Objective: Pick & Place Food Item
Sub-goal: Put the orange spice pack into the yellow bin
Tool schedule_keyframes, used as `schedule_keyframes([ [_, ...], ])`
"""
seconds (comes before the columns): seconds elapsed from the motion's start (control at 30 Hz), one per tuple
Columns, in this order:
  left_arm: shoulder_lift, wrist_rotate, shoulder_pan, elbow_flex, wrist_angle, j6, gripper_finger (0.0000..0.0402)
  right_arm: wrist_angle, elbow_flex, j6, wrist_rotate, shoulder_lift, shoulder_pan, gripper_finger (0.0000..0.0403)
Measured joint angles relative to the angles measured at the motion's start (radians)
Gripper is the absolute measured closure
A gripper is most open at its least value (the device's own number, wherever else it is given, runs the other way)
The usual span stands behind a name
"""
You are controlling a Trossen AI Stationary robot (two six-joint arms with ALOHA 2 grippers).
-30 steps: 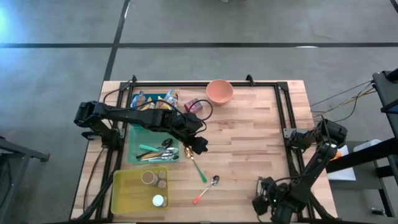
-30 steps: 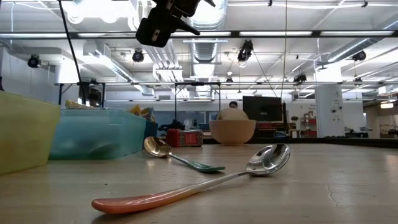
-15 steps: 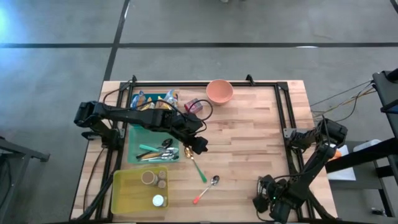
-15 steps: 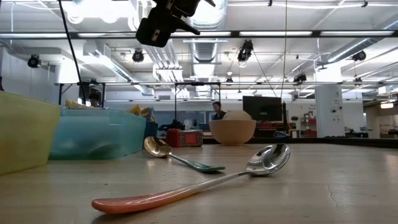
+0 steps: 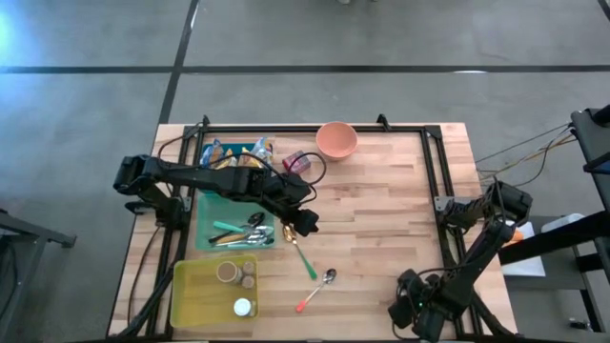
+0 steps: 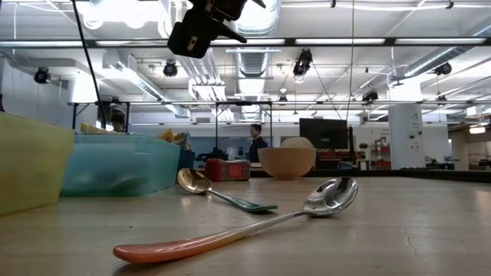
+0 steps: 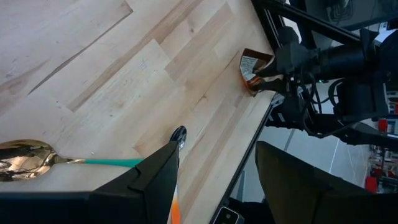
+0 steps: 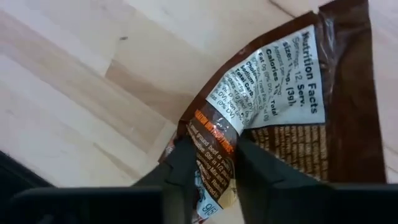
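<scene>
Right pincer pinches one brown food packet; two spoons.

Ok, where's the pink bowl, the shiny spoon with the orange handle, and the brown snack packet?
pink bowl (image 5: pixel 336 139), high view, on its inner middle.
orange-handled spoon (image 6: pixel 331 193), low view, on its shiny bowl end.
brown snack packet (image 8: pixel 283 99), right wrist view, on its white nutrition label.

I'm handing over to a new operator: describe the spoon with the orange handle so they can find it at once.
On the wooden table, look just beside the yellow bin at the near edge. The orange-handled spoon lies flat there, its silver bowl nearest the green-handled spoon. That one has a gold bowl; only this one pairs silver with orange.
</scene>
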Motion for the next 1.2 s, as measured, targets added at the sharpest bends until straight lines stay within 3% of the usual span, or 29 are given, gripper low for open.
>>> schedule_keyframes([
  [0.13,0.000,0.000,0.000,0.000,0.000,0.000,0.0183,-0.002,0.026,-0.061,0.008,0.005,0.002,0.0344],
  [0.33,0.000,0.006,0.000,0.000,0.040,0.015,0.0183,0.000,0.122,-0.349,0.161,0.000,0.001,0.0353],
  [0.6,0.000,0.000,0.005,-0.001,0.235,0.415,0.0183,-0.252,0.256,-0.731,0.260,-0.057,-0.040,0.0356],
  [0.67,0.000,-0.011,0.016,-0.001,0.254,0.325,0.0183,-0.309,0.285,-0.791,0.295,-0.087,-0.062,0.0357],
  [0.8,0.000,-0.068,0.026,-0.002,0.250,-0.036,0.0183,-0.391,0.347,-0.875,0.424,-0.129,-0.106,0.0357],
  [0.97,0.012,-0.103,-0.007,-0.002,0.385,-0.076,0.0183,-0.383,0.423,-1.049,0.501,-0.158,-0.188,0.0357],
  [1.2,0.018,-0.136,-0.039,-0.002,0.432,-0.069,0.0183,-0.389,0.467,-1.055,0.500,-0.154,-0.326,0.0358],
])
